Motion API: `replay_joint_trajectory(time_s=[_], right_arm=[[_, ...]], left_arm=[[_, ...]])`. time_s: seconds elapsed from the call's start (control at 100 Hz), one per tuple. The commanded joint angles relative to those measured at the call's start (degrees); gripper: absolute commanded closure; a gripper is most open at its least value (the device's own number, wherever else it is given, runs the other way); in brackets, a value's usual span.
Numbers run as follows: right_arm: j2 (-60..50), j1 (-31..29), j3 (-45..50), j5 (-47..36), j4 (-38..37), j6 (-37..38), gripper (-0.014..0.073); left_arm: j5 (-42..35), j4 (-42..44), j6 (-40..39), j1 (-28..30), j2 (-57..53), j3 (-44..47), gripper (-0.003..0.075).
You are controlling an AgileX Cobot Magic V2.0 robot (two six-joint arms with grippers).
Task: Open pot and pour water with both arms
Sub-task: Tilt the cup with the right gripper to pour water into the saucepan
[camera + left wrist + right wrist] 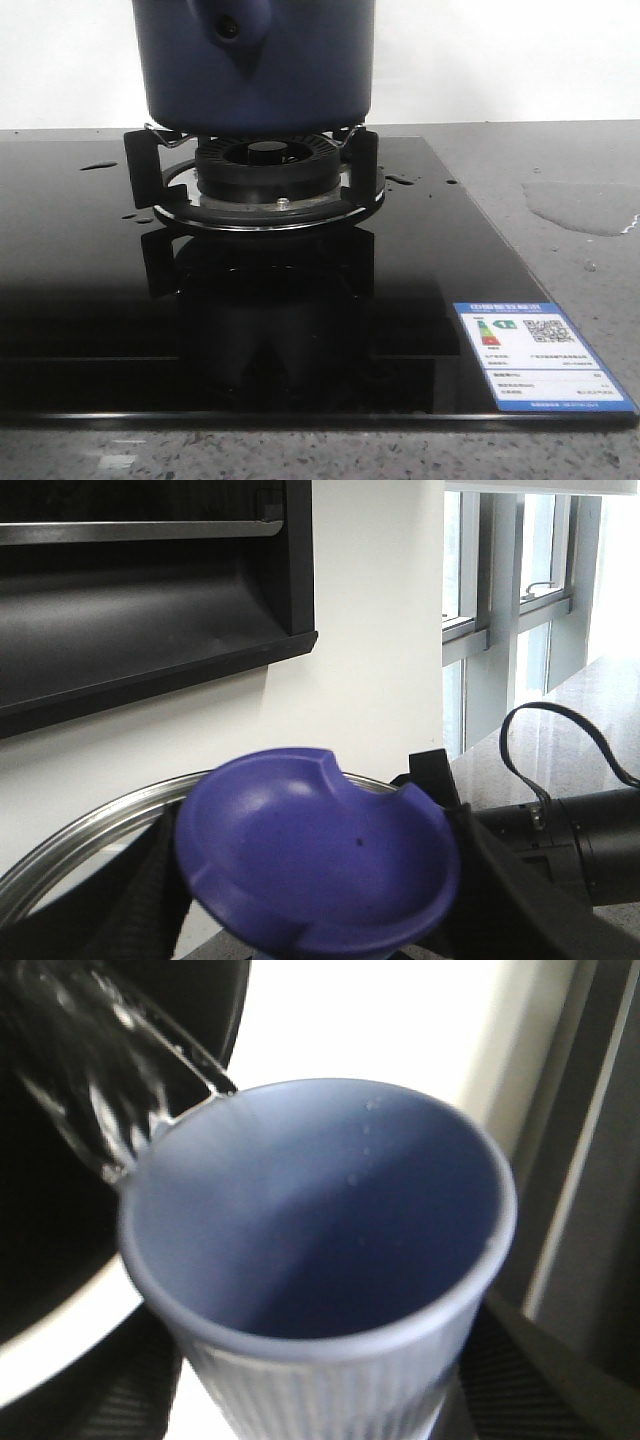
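The dark navy pot (255, 60) stands on the gas burner (262, 160), its handle stub (232, 28) facing me; its top is cut off in the front view. Neither gripper shows there. My left gripper (312, 915) is shut on the blue knob (315, 840) of the lid, whose metal rim (70, 842) curves behind it. My right gripper (320, 1405) is shut on a pale blue ribbed cup (320, 1230), tilted. A stream of water (110, 1070) runs off the cup's rim toward a dark opening (40, 1210), apparently the pot's inside.
A black glass cooktop (90, 300) with an energy label (540, 355) lies on a grey counter. A water puddle (585, 205) and droplets (400, 180) sit to the right. A black range hood (150, 610), windows (520, 580) and the other arm (570, 840) show in the left wrist view.
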Motion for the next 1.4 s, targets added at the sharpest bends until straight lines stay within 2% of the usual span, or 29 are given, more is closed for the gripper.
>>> replay_joint_trajectory(time_s=[0.0, 0.16, 0.49, 0.68, 0.79, 0.92, 1.07, 1.21, 1.31, 1.39], right_arm=[[-2.3, 0.0, -2.5, 0.2, -7.8, -0.2, 0.0388], [-2.3, 0.0, -3.0, 3.8, -15.7, -0.2, 0.0388], [-2.3, 0.0, -7.0, 3.8, -15.1, 1.1, 0.0388], [-2.2, 0.3, -7.0, 7.9, -1.7, 22.4, 0.0388], [-2.6, 1.2, -7.0, 13.6, 6.1, 31.9, 0.0388], [-5.1, 0.7, -7.0, 15.6, 16.0, 41.6, 0.0388], [-9.0, -2.0, -6.9, 18.0, 29.0, 43.4, 0.0388], [-12.9, -5.7, -3.8, 22.4, 36.8, 43.4, 0.0388], [-17.9, -9.6, 3.8, 17.3, 40.2, 44.0, 0.0388], [-22.2, -13.1, 11.9, 11.1, 40.4, 47.9, 0.0388]], left_arm=[[-0.2, -4.8, -0.4, 0.1, -1.5, -2.1, 0.0446], [-0.2, -4.8, -0.4, 0.1, -1.5, -2.1, 0.0446], [-0.2, -4.8, -0.4, 0.1, -1.5, -2.1, 0.0446], [-0.2, -4.8, -0.4, 0.1, -1.4, -2.1, 0.0446], [-0.2, -4.8, -0.4, 0.1, -1.4, -2.1, 0.0446], [-0.2, -4.8, -0.4, 0.1, -1.4, -2.1, 0.0446], [-0.2, -4.8, -0.4, 0.1, -1.4, -2.1, 0.0446], [-0.1, -4.8, -0.4, 0.0, -0.9, -2.1, 0.0446], [0.8, -4.9, -0.4, 0.0, 0.0, -2.1, 0.0446], [1.4, -4.9, -0.4, -0.6, 1.3, -2.1, 0.0446]])
